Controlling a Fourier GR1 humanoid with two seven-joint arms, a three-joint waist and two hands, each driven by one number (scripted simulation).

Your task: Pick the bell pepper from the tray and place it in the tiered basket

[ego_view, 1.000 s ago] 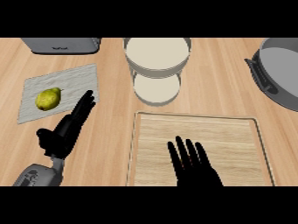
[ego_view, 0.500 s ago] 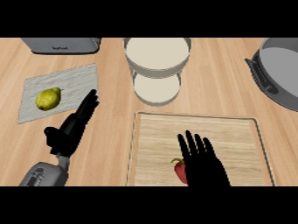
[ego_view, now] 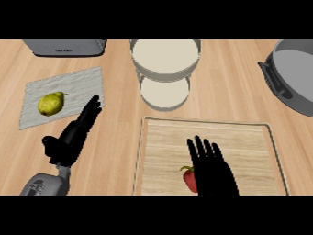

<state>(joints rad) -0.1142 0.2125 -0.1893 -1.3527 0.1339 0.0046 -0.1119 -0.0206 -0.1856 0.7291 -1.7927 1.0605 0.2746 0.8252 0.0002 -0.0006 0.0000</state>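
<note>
A red bell pepper lies on the wooden tray near its front edge, mostly hidden under my right hand. That hand hovers over it with straight fingers pointing away from me, open. The tiered basket, white and round with two levels, stands at the back centre, beyond the tray. My left hand is open left of the tray, fingers straight, pointing toward a cloth.
A yellow-green pear rests on a grey cloth at the left. A toaster stands at the back left. A large grey pot sits at the right edge.
My right hand has moved forward along the tray, uncovering part of the red pepper beneath it. My left hand has edged slightly to the right.
</note>
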